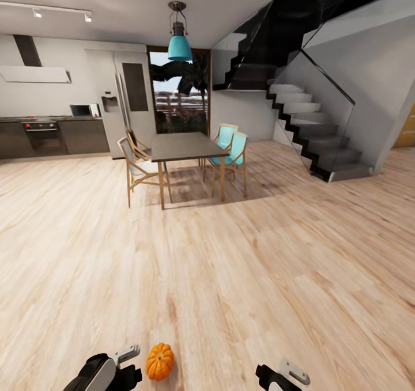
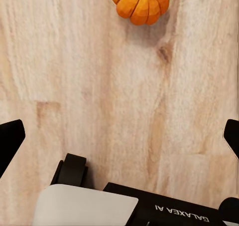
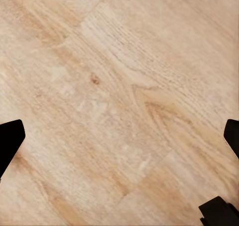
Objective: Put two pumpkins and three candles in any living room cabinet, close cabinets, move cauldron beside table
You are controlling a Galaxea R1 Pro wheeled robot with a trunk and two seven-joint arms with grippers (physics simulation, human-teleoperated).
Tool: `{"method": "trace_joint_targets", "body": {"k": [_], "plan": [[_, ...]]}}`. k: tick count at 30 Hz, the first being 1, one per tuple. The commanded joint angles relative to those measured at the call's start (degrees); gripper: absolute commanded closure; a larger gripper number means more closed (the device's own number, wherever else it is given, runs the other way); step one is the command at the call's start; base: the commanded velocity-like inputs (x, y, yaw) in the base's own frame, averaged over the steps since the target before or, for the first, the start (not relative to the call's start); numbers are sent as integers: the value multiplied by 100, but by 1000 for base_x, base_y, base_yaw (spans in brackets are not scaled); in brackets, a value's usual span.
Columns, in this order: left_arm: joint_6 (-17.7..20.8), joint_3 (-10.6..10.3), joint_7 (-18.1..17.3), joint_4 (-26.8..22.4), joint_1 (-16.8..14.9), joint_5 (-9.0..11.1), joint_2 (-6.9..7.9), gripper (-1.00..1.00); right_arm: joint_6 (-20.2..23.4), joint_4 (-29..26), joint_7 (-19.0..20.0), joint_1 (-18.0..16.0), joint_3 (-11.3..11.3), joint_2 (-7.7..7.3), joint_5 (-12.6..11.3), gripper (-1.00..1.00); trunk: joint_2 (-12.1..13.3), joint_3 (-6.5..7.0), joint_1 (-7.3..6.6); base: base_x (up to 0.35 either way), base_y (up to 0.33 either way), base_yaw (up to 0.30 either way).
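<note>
A small bright-orange ribbed pumpkin (image 1: 159, 361) sits on the pale wood-plank floor (image 1: 242, 276), just beside the left gripper (image 2: 119, 131), whose fingers are spread and empty. The right gripper (image 3: 119, 136) also gapes, well apart from it.

— What is seen past the right gripper (image 3: 119, 136)?

— Pale wooden floor (image 3: 114, 86), laid in planks. The grain is drawn in long brown streaks, and a small dark knot (image 3: 94, 79) is marked on one plank.

— How are the fingers (image 3: 10, 141) held?

— Two black tips are seen at opposite sides, set wide apart. Nothing is gripped between them; only bare boards are seen in the gap.

— Anything else?

— A black part of the arm (image 3: 219, 212) is caught at one corner. No contact with the floor can be made out.
</note>
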Motion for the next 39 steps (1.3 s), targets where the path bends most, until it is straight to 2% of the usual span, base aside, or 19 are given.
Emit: {"method": "trace_joint_targets", "body": {"k": [1, 24, 35, 39], "plan": [[0, 0, 3, 0, 0, -1, 0, -100, 0, 0, 0, 0, 0, 0, 1, -100, 0, 0, 0, 228, -74, 0], [0, -3, 0, 0, 0, -1, 2, -100, -1, 0, 0, -2, 1, 0, 1, -100, 0, -1, 0, 232, -132, 0], [0, -53, 2, 0, 0, -8, -4, -100, -1, 4, 0, -1, 1, 0, -3, -100, 0, -1, 0, 16, -5, 0], [0, -18, -8, 0, 0, -18, 72, -100, -1, 5, 0, -2, 1, 0, -2, -100, 0, -1, 0, -1, 0, 0]]}}
